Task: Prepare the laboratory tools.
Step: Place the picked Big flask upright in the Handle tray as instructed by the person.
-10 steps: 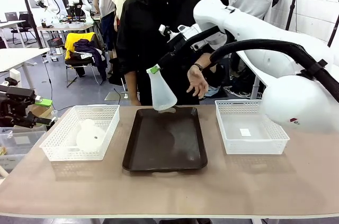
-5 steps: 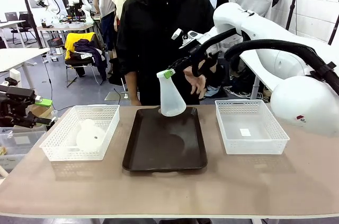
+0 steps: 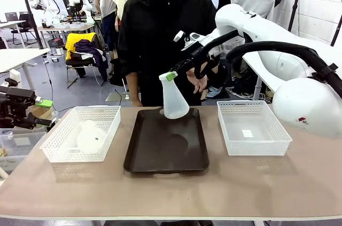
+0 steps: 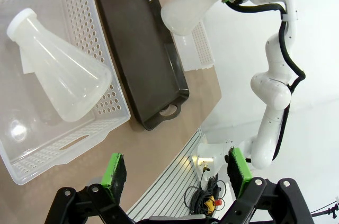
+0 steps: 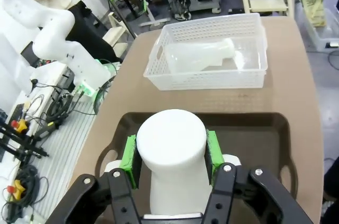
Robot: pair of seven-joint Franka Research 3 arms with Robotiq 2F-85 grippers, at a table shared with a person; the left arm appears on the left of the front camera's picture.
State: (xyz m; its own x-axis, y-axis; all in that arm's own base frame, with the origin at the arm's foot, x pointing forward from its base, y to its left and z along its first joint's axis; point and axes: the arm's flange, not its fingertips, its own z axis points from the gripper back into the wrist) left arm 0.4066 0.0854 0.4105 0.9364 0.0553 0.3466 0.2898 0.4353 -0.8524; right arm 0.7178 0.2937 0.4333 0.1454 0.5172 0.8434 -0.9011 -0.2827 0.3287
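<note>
My right gripper (image 3: 170, 76) is shut on the neck of a translucent white conical flask (image 3: 175, 100). The flask hangs slightly tilted, base down, over the far end of the dark brown tray (image 3: 165, 154). In the right wrist view the green pads (image 5: 130, 159) clamp the flask's neck (image 5: 170, 139) from both sides. A second flask (image 3: 91, 138) lies on its side in the left white mesh basket (image 3: 59, 154). In the left wrist view this lying flask (image 4: 58, 75) is ahead of my left gripper (image 4: 176, 173). That gripper is open, holds nothing, and sits off the table's left edge (image 3: 47, 114).
A white mesh basket (image 3: 278, 143) stands right of the tray with a small white tag inside. A person in black stands at the far side, one hand (image 3: 199, 83) just behind the held flask. Bare tabletop (image 3: 171, 194) stretches along the near edge.
My right gripper has carried the flask to the right and a little lower, over the tray's far end. It has barely moved in the last half second. The left arm has stayed still.
</note>
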